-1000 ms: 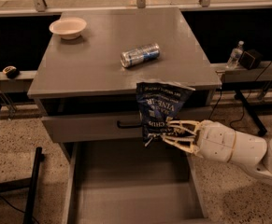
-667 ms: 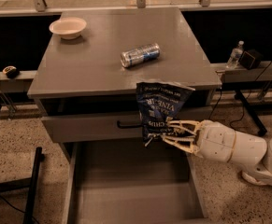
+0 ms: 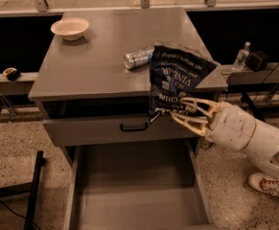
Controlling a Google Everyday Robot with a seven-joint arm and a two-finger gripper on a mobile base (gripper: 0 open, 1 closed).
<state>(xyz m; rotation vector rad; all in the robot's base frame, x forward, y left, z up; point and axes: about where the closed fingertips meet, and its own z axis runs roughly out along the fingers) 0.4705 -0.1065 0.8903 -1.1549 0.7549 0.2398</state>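
While the gripper (image 3: 176,108) clamped the chip bag (image 3: 177,71) (dark blue), both hung at the front edge of the table (image 3: 96,66), above its open drawer (image 3: 134,195).

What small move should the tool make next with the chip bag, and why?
Probably lift it slightly and carry it inward: the tool, in front of the table, is shut low on the chip bag, whose upper part overlaps the table's top beside the can.
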